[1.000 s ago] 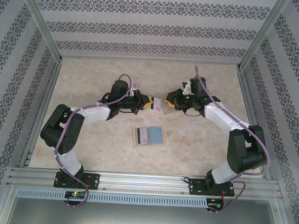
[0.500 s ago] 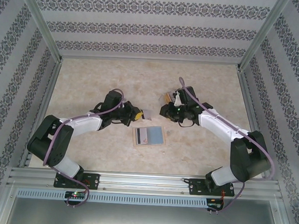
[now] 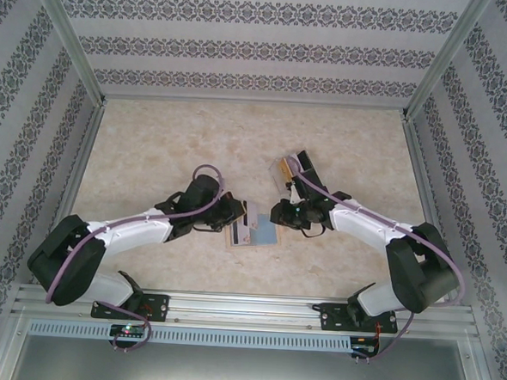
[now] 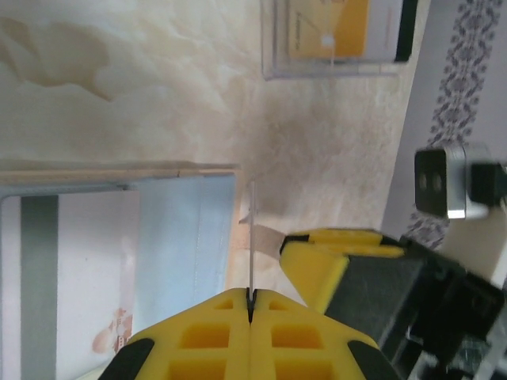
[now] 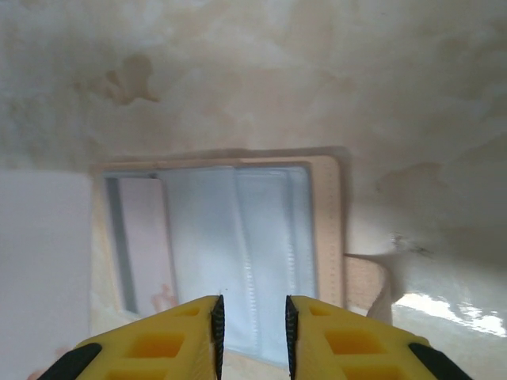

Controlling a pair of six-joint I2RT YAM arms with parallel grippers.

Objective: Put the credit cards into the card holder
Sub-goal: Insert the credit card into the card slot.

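card: thin, light, stiff, slick plastic, so pinch flat by one edge, it'll flex if jammed. white, seen edge-on, left gripper pressed together on it beside holder. holder lies open mid-desk toward near edge, tan rim, grey-blue inside. right gripper slightly spread, empty, over holder

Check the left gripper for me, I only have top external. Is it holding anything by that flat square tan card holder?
Observer: Yes. In the left wrist view the left gripper is shut on a thin pale plastic card, seen edge-on.
Operator: In a pocket?
Observer: No. Its edge lines up just outside the rim of the open tan card holder.
Operator: Other arm?
Observer: The right gripper has its jaws apart with nothing between them, and points into the open holder.
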